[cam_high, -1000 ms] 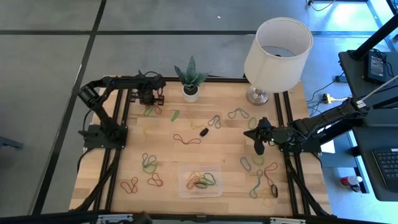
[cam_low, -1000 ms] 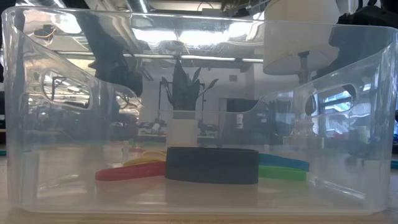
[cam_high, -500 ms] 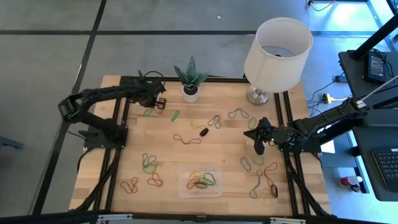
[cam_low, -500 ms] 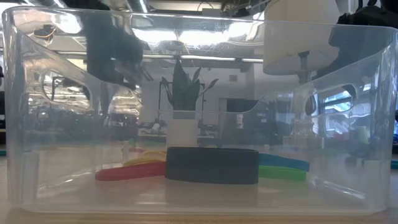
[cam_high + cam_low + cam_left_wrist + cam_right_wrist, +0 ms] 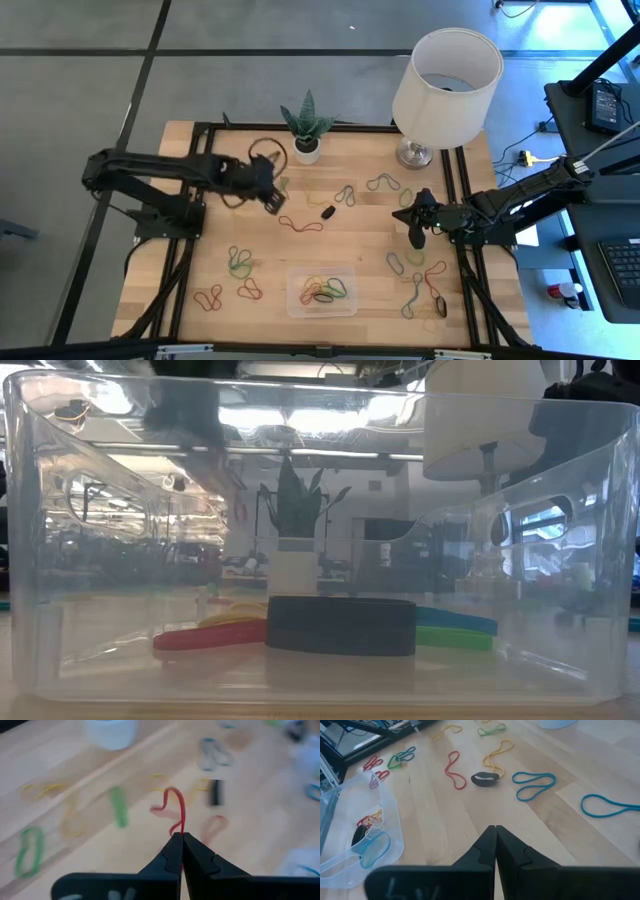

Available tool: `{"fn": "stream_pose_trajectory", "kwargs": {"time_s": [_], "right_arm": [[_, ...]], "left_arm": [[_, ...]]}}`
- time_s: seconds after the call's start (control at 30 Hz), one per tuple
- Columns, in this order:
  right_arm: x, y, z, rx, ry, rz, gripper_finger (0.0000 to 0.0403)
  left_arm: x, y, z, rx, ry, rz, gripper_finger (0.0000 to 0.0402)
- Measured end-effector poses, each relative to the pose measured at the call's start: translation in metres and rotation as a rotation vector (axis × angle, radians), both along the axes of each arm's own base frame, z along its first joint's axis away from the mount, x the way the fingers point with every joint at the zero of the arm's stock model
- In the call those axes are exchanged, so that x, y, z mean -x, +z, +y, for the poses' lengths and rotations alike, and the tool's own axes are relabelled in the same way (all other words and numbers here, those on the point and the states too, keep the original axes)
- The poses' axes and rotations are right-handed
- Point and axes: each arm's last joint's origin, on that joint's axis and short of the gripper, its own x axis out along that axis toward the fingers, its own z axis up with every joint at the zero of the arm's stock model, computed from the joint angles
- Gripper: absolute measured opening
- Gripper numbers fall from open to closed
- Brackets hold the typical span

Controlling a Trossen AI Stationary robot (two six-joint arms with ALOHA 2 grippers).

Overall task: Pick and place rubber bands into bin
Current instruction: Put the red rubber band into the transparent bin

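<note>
My left gripper (image 5: 274, 201) hangs over the table's left middle, shut on a thin red rubber band (image 5: 176, 806). Other rubber bands lie scattered on the wood, among them a red one (image 5: 300, 224) and a green one (image 5: 239, 263). The bin (image 5: 322, 291), a clear shallow tray near the front edge, holds several bands; through its wall (image 5: 80, 540) the low view shows a red (image 5: 205, 637), a black (image 5: 340, 625) and a green one (image 5: 455, 637). My right gripper (image 5: 417, 238) waits at the right, shut and empty, above bare wood (image 5: 495, 827). My left gripper pinches the red band between its two fingertips (image 5: 170, 851), at one end of the loop (image 5: 178, 831). The fingers slant downward from the table's left side. The rest of the loop sticks out beyond the tips, lifted clear of the table.
A white plant pot (image 5: 307, 150) and a lamp (image 5: 445, 75) stand at the far edge. A small black chunky piece (image 5: 327, 212) lies mid-table. Blue bands (image 5: 534, 784) lie ahead of my right gripper. The bin's corner (image 5: 350, 845) shows in the right wrist view.
My left gripper has swung from the far left, beside the plant pot, toward the table's middle and near edge, rising and turning as it went. My right arm has kept still.
</note>
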Motion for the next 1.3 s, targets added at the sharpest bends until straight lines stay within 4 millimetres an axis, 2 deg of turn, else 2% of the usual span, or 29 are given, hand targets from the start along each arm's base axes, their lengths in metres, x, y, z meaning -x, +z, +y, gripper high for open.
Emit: {"fn": "stream_pose_trajectory", "kwargs": {"time_s": [0.13,0.3,0.4,0.57,0.7,0.83,0.93,1.17,1.3], "right_arm": [[0.0,-0.001,0.0,0.003,0.001,0.008,0.0011],[0.002,-0.004,-0.001,0.015,0.002,0.045,0.0011],[0.003,-0.006,-0.001,0.013,0.014,0.069,0.0011],[0.004,-0.006,0.0,-0.006,0.044,0.078,0.0011],[0.004,-0.006,0.0,-0.007,0.045,0.078,0.0011],[0.004,-0.006,0.0,-0.007,0.045,0.078,0.0011],[0.004,-0.006,0.0,-0.006,0.045,0.078,0.0011],[0.003,-0.006,0.0,-0.008,0.044,0.077,0.0011],[0.003,-0.006,0.0,-0.012,0.043,0.072,0.0011]], "left_arm": [[-0.027,0.018,-0.038,-0.035,-0.121,-0.038,0.0002],[-0.065,0.029,-0.085,-0.065,-0.298,-0.037,0.0002],[-0.082,0.029,-0.118,-0.113,-0.447,-0.021,0.0002],[-0.098,0.03,-0.163,-0.102,-0.54,-0.045,0.0002],[-0.106,0.016,-0.19,-0.099,-0.594,-0.012,0.0002],[-0.112,-0.008,-0.207,-0.046,-0.62,0.053,0.0002],[-0.121,-0.032,-0.213,-0.045,-0.617,0.125,0.0002],[-0.142,-0.081,-0.211,-0.007,-0.61,0.259,0.0002],[-0.147,-0.093,-0.208,-0.014,-0.602,0.291,0.0002]]}}
